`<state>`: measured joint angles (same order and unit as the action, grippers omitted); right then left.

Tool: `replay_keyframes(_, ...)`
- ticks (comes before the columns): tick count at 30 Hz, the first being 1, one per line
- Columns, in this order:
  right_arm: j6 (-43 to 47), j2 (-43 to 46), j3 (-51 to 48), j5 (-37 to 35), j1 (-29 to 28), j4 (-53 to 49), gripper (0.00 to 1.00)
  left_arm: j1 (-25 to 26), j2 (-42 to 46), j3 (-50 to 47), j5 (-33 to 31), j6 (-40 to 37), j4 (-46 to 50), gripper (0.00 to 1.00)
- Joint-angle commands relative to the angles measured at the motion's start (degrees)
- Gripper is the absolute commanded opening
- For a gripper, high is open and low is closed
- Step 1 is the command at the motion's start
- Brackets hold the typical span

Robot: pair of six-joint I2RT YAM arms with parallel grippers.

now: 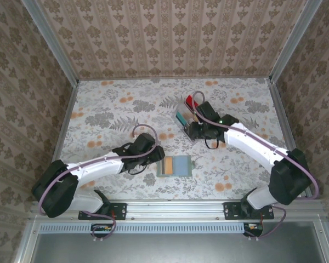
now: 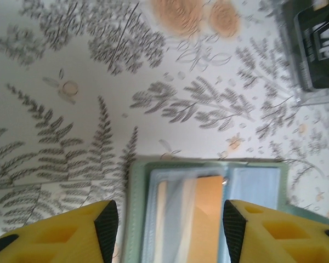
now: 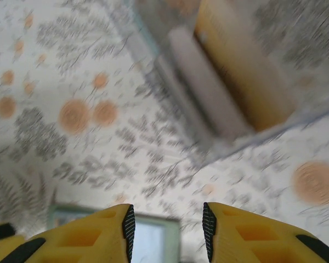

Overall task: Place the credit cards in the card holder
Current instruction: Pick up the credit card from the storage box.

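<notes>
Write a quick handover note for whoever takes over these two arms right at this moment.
Left gripper: open, empty, over the open sage-green fold-out card holder.
Right gripper: open, empty, by the clear plastic compartment tray.
Done: one tan-orange plastic card sits in a holder slot.
Left to do: the red card, teal card and dark VIP card lie in the tray and need moving into the holder.
</notes>
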<state>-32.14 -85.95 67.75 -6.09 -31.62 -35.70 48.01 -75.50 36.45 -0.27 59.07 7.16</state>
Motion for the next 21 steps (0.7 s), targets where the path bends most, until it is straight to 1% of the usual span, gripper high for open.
replay_keyframes(1,10.0,-6.1,6.5,-6.6,0.2,-8.1,0.40,-1.1,-0.3,3.0,1.0,-2.5,-0.4,0.57)
replay_keyframes(5,14.5,-12.9,13.7,-6.3,0.0,-11.0,0.37,-2.3,-1.8,4.8,2.5,-2.9,-1.0,0.58)
replay_keyframes(7,15.7,-15.6,16.2,-9.3,-0.6,-12.2,0.36,-2.7,-2.3,5.3,2.8,-3.1,-1.0,0.58)
replay_keyframes(10,17.7,-18.3,18.8,-10.6,-1.4,-13.6,0.35,-3.1,-2.7,5.5,3.3,-3.2,-1.1,0.59)
replay_keyframes(15,19.3,-20.5,19.7,-11.6,-2.3,-13.9,0.33,-3.4,-2.5,4.8,3.6,-3.2,-1.4,0.60)
replay_keyframes(21,19.9,-20.8,20.0,-12.6,-2.3,-13.8,0.33,-3.9,-2.3,4.7,3.7,-3.4,-1.0,0.60)
